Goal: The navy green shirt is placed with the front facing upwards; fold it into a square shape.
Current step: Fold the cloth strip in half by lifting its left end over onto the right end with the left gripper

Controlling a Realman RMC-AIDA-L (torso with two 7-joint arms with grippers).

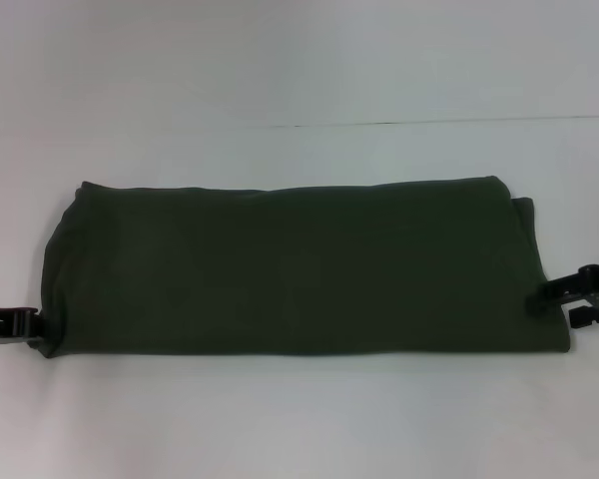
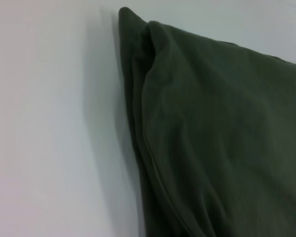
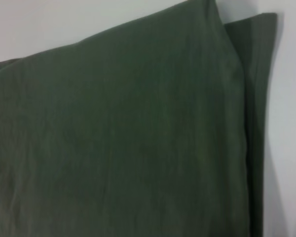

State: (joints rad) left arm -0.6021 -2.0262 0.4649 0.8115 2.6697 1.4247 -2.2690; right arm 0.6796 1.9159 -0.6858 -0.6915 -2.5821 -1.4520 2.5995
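Note:
The navy green shirt (image 1: 299, 264) lies folded into a long, flat band across the white table (image 1: 299, 70), plain green side up. The print and the neck are hidden. My left gripper (image 1: 25, 325) is low on the table, touching the band's near left corner. My right gripper (image 1: 564, 302) is at the band's right end near the front, its two fingers apart and empty, the upper one touching the cloth edge. The left wrist view shows the band's left end (image 2: 222, 128) with layered folds. The right wrist view shows the right end (image 3: 118, 138) with a lower layer sticking out.
The white table runs all round the shirt. A thin dark seam (image 1: 439, 122) crosses the table behind the shirt. No other objects are in view.

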